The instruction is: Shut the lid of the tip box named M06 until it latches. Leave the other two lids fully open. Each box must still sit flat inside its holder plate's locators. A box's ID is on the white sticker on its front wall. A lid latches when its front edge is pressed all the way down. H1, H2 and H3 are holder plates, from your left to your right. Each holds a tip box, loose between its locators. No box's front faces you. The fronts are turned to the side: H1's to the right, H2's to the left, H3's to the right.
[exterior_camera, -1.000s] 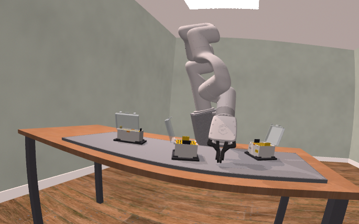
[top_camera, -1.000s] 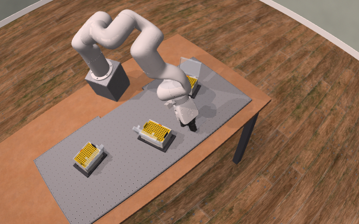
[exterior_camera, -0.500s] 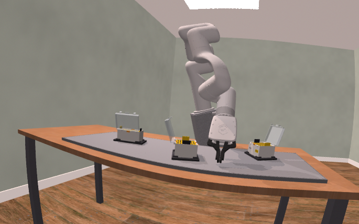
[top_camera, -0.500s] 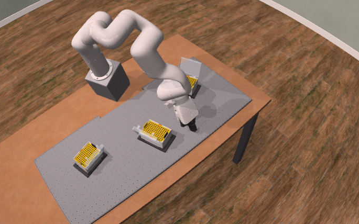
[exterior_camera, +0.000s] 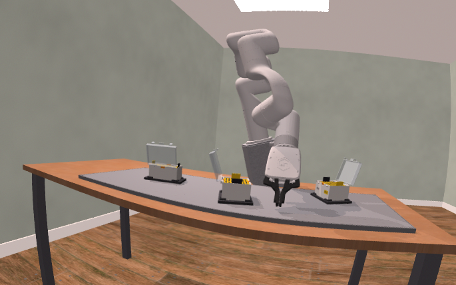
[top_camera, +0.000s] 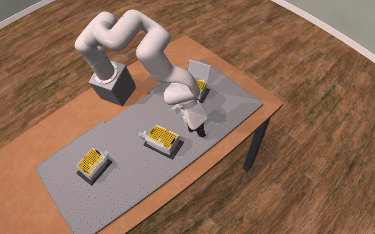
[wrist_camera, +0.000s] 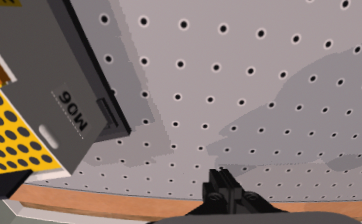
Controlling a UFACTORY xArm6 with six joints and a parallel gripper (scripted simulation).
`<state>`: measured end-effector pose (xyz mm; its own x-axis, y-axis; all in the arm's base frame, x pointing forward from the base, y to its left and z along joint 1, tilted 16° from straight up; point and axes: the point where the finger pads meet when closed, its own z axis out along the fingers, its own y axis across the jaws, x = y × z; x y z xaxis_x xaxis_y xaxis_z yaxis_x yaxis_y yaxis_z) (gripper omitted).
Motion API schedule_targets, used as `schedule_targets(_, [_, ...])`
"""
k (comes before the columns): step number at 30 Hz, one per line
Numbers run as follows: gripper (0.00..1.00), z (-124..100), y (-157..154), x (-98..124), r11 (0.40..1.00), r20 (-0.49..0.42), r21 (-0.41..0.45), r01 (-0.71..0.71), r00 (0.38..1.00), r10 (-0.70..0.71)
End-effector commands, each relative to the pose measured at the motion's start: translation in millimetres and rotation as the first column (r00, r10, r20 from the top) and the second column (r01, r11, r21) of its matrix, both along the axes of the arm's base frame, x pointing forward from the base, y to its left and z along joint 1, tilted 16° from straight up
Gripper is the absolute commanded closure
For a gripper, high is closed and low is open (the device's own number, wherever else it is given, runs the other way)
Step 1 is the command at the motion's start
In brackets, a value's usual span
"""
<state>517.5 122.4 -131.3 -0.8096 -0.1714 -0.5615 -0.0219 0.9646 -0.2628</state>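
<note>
Hovering fingertips: my gripper (wrist_camera: pixel 217 184) hangs low over the perforated board (wrist_camera: pixel 262 75), jaws pressed together with nothing between them.
M06 sticker: the label (wrist_camera: pixel 73 114) reads plainly on the grey front wall at the wrist view's left, with a white latch tab (wrist_camera: pixel 48 136) just beside it and yellow tip rows above the wall.
M06 tip box: I judge this is the middle box (exterior_camera: pixel 235 191) on H2, since its front faces me and sits near the board's outer edge.
M06 lid: it stands upright (exterior_camera: pixel 214 163) on the far side of that box from me, fully open.
Step in hand: identification looks done; closing has not begun.
Doing it well: I should rise above the box, travel over the tips to behind the lid, tip it forward with the closed fingers, then press straight down on its front edge. Sideways force could slide the loose box off its locators.
H1 box: beside me on the other side (exterior_camera: pixel 331 191), lid (exterior_camera: pixel 349 171) open; I must swing clear of it.
H3 box: farthest away (exterior_camera: pixel 164 172), lid up, well apart.
</note>
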Motion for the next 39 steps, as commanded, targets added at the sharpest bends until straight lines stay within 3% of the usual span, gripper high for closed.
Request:
schedule_targets(1, [1.0,19,6,0,1.0,0.005,0.002,-0.001,1.0,0.001])
schedule_targets(35, [1.0,163,45,-16,1.0,0.005,0.002,-0.001,1.0,0.001])
schedule_targets(39, [1.0,163,45,-16,1.0,0.005,0.002,-0.001,1.0,0.001])
